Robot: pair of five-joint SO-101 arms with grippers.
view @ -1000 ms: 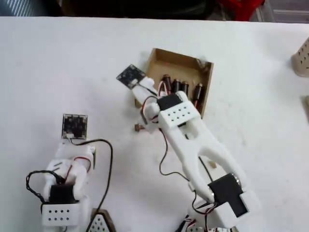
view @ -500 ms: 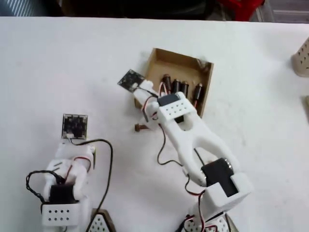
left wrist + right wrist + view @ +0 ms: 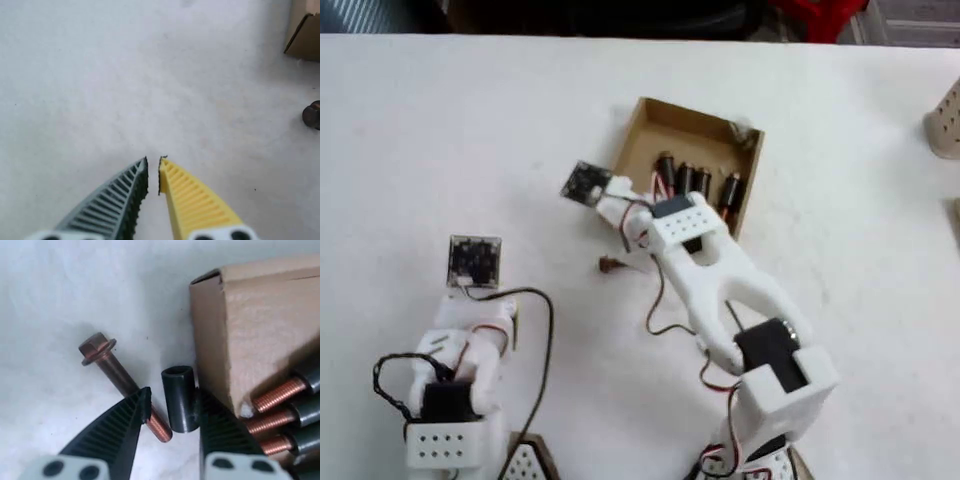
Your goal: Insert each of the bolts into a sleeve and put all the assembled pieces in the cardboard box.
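Beside the cardboard box (image 3: 260,325), a black sleeve (image 3: 180,399) lies on the white table between the fingers of my right gripper (image 3: 172,402), which is open. A copper bolt (image 3: 120,375) lies slantwise next to the sleeve, with its threaded end by one fingertip. Several assembled bolt-and-sleeve pieces (image 3: 282,412) lie inside the box (image 3: 645,115). From above, the right arm's wrist (image 3: 675,225) stands at the box's near-left corner, with the bolt (image 3: 612,265) just beside it. My left gripper (image 3: 153,161) is shut and empty over bare table, and its arm (image 3: 455,380) stands at the front left.
A beige perforated object (image 3: 945,120) stands at the right edge of the table. In the left wrist view, a box corner (image 3: 305,30) and a bolt head (image 3: 313,115) show far off. There is open table to the left and behind the box.
The right arm's wrist has stayed at about the same spot by the box, and its elbow has swung. The loose bolt and the left arm have stayed put.
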